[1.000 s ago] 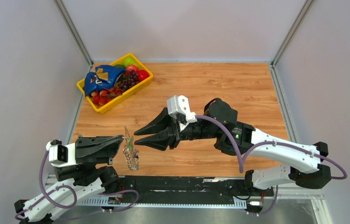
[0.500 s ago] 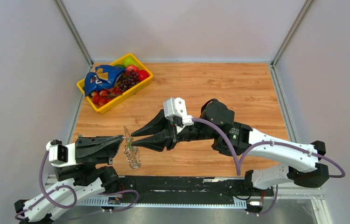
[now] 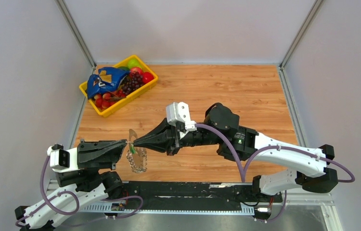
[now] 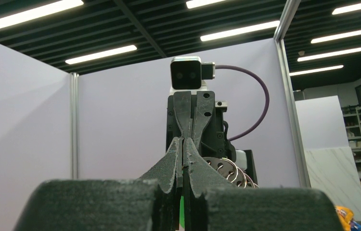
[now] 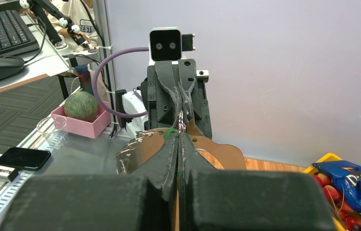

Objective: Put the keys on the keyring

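The keyring (image 3: 138,161), a grey-brown flat band edged with silvery chain, hangs in the air high above the table's near part. My left gripper (image 3: 126,143) is shut on its top edge. My right gripper (image 3: 135,142) faces it tip to tip and is shut on the same edge. A tiny green piece of the keys (image 3: 133,150) sits just under the tips. In the right wrist view my right gripper (image 5: 179,136) pinches the band (image 5: 219,153) beside the green piece (image 5: 170,133). In the left wrist view my left gripper (image 4: 183,147) hides most of the keyring (image 4: 227,169).
A yellow basket (image 3: 105,113) of fruit with a blue bag (image 3: 103,81) stands at the table's far left. Grey walls close in the sides and back. The wooden table (image 3: 226,91) stretches behind the right arm.
My right gripper has moved left to the keyring's top and closed its jaws there. The left gripper has kept still with the keyring in it.
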You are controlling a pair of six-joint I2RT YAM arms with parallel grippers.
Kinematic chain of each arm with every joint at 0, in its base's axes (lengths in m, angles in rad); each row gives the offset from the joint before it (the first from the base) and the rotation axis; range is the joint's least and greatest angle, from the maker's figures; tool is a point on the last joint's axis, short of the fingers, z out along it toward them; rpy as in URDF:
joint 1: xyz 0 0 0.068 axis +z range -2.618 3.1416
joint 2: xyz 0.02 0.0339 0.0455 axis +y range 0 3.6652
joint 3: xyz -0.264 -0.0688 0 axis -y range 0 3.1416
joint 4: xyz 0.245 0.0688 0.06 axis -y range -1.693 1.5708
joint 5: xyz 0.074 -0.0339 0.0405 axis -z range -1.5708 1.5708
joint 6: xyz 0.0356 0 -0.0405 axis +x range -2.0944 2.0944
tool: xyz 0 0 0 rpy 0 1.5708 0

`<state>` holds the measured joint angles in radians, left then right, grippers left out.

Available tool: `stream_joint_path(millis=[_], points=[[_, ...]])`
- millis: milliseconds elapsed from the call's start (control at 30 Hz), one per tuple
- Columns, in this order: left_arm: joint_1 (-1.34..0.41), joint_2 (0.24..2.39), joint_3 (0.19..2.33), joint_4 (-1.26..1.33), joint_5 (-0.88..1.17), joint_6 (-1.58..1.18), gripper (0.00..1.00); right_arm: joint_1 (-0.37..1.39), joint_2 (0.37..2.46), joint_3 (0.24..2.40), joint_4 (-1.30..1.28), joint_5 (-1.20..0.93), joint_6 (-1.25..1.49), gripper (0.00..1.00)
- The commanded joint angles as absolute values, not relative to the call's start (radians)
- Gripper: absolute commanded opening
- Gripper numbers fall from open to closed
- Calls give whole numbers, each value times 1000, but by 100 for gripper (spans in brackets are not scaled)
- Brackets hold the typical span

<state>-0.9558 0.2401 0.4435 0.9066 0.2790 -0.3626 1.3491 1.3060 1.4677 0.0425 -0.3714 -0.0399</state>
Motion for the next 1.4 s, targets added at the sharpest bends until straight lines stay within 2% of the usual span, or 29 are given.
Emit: stream_joint_path(millis=[0,400,733,867,1000,1367], points=[[-958,234,451,948,281,-373,0,1361,1284,1476,66,-356,-58,0],[-957,243,458,949,280,-377,0,1361,1247,1382,93,-353,-36,0],[-958,265,465,964,295,-389,0,1361,1273,1413,43,-362,-32,0],[-958,269,465,966,297,-392,0,1361,1255,1415,31,-344,-40,9],[-958,271,465,970,298,-395,0,1361,1251,1417,25,-326,-47,0],[-957,288,471,983,343,-410,0,1361,1289,1454,25,-333,-54,0]])
